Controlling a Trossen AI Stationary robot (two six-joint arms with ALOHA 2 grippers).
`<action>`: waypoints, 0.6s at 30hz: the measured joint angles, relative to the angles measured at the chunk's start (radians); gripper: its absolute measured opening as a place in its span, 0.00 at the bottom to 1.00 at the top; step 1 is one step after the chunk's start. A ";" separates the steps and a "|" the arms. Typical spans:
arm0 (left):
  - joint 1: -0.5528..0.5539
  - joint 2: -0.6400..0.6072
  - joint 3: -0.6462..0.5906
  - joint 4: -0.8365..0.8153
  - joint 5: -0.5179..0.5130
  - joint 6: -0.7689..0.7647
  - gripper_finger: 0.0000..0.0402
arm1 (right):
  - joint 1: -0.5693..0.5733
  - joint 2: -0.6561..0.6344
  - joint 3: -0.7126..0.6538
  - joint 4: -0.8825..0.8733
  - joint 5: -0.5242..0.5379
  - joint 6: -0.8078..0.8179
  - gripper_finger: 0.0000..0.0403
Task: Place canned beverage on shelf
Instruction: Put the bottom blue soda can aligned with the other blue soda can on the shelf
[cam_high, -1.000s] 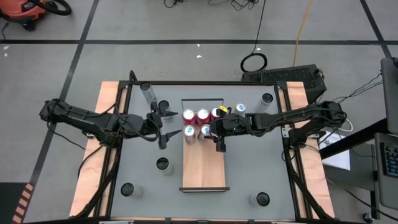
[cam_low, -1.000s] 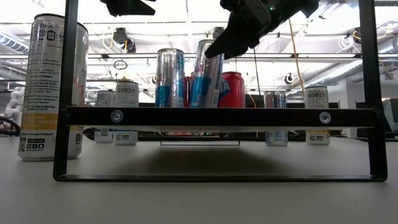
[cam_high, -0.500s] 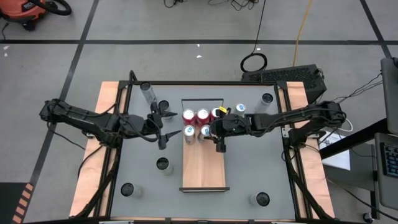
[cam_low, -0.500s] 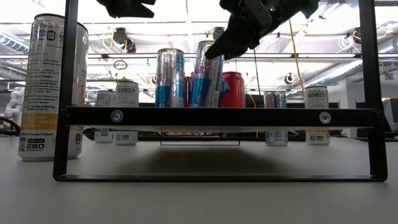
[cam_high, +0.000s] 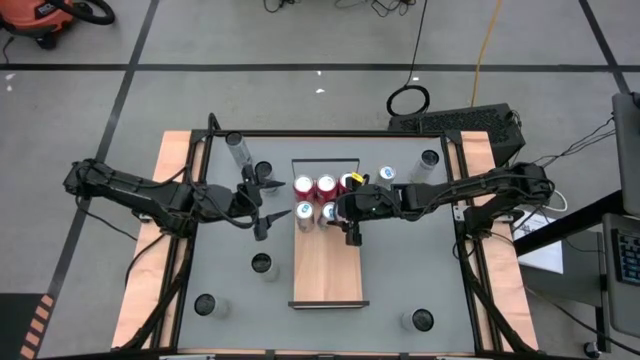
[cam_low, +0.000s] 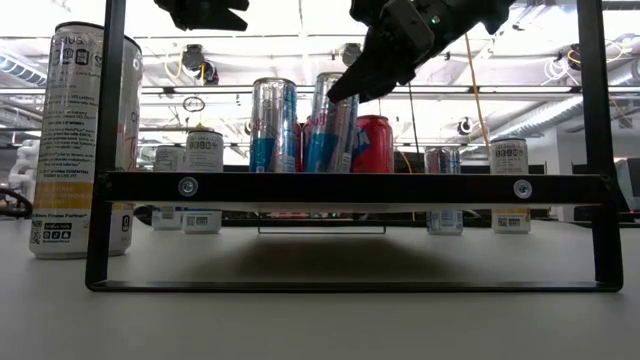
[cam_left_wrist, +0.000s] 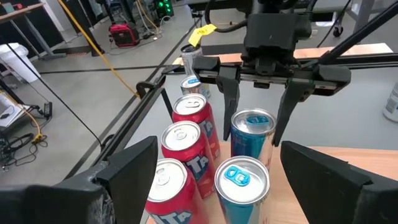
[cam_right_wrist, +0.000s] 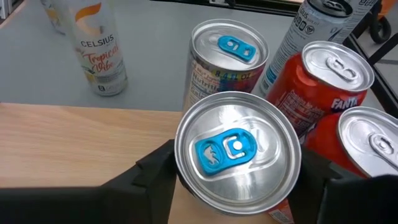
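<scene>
The right gripper (cam_left_wrist: 255, 99) straddles a blue-tabbed silver can (cam_right_wrist: 236, 149) standing on the shelf (cam_high: 327, 270), its fingers (cam_left_wrist: 229, 93) spread either side and seemingly just clear of it. Red cans (cam_left_wrist: 191, 112) stand just beyond. The left gripper (cam_high: 262, 205) hangs wide open beside the shelf, empty.

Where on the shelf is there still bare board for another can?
The long light-wood shelf is bare from the two blue-tabbed silver cans down to its near end. The far end is crowded with red cans, the right tool just in front of them.
</scene>
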 joint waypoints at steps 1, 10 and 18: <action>0.000 0.000 0.000 0.000 0.000 0.000 0.84 | 0.000 0.000 0.000 0.000 0.000 0.000 0.52; 0.000 0.000 0.000 0.000 0.002 0.000 0.84 | 0.000 0.002 0.000 0.000 0.000 0.000 0.57; 0.000 0.000 0.000 0.000 0.003 -0.001 0.84 | 0.000 0.002 0.000 0.000 0.000 0.001 0.58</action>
